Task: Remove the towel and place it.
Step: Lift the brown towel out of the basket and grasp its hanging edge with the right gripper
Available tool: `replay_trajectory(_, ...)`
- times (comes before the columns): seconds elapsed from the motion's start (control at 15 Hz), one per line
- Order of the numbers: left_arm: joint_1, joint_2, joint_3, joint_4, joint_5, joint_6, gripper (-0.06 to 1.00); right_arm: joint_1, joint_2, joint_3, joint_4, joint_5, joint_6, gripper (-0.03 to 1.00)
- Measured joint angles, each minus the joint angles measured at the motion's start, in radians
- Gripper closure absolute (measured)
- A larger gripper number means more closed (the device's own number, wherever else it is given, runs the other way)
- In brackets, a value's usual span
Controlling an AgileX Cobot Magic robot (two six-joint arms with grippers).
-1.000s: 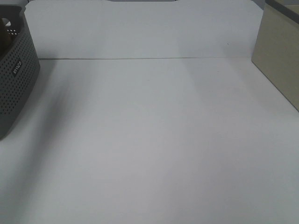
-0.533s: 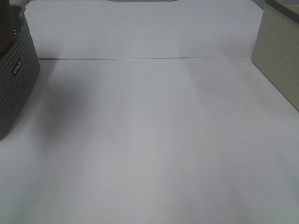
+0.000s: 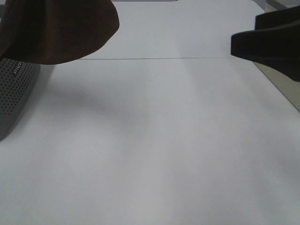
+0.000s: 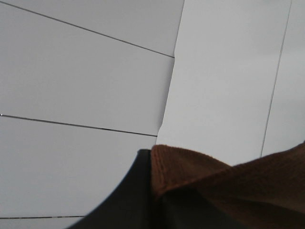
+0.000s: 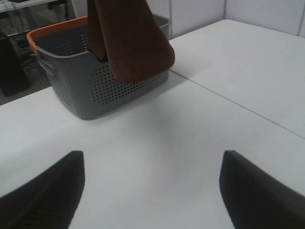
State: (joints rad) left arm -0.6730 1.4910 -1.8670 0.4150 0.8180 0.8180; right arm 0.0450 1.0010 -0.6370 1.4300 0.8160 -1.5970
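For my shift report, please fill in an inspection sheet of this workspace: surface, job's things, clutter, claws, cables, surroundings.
Surface: white table, bare in the middle.
Job's things: brown towel hangs lifted over the grey basket, off the table.
Clutter: beige box at the right edge.
Claws: left claw shut on the towel; right claw open, empty.
Cables: nothing seen.
Surroundings: white back panel behind the table.

The dark brown plush towel [image 3: 56,30] hangs over the grey perforated plastic basket [image 3: 14,89] at the far left of the white flat table [image 3: 150,150] — its lower end in front of the basket's wall. At the far right, the black right gripper [image 5: 152,157] hovers above the table — before the beige box [image 3: 281,89].
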Motion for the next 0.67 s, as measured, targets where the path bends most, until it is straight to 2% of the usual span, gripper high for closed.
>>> replay_trajectory(0.2, -0.053, 0.0, 0.0, 0.002, -0.004, 0.0, 0.94, 0.0, 0.246, -0.17, 0.04, 0.086, -0.126, 0.08)
replay_trajectory(0.4, -0.079, 0.003, 0.0, -0.002, -0.009, 0.0, 0.94, 0.012, 0.414, -0.289, 0.045, 0.228, -0.159, 0.06)
replay_trajectory(0.53, -0.08, 0.006, 0.0, -0.009, -0.029, 0.0, 0.94, 0.055, 0.497, -0.334, 0.045, 0.268, -0.164, 0.06)
replay_trajectory(0.67, -0.08, 0.006, 0.0, -0.014, -0.046, 0.0, 0.94, 0.142, 0.58, -0.401, 0.045, 0.277, -0.171, 0.06)
